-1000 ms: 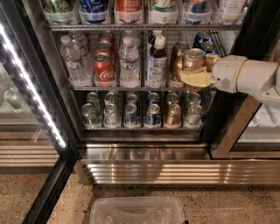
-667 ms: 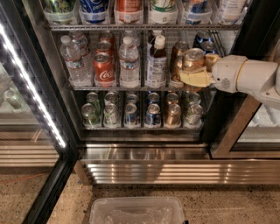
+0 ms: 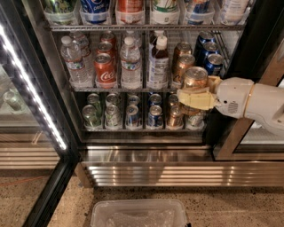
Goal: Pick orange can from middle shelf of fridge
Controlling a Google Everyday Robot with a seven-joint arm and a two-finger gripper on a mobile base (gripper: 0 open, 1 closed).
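The gripper [image 3: 193, 98], at the near right end of the middle shelf [image 3: 133, 90], clasps the orange can [image 3: 195, 76] and hides its lower half (only the top and upper body show). Its arm [image 3: 262, 104] runs off the right edge. The top-tier bottles [image 3: 164, 11] are cut off above and the clear bin [image 3: 137, 205] below. Labels on the small cans [image 3: 133, 116] are too blurred to read.

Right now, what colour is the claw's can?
Copper-orange can; claw holds it at right end of middle shelf; camera view.

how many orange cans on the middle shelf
3, right of middle shelf: front orange can in the end effector, second can behind, third can rearmost; more may hide.
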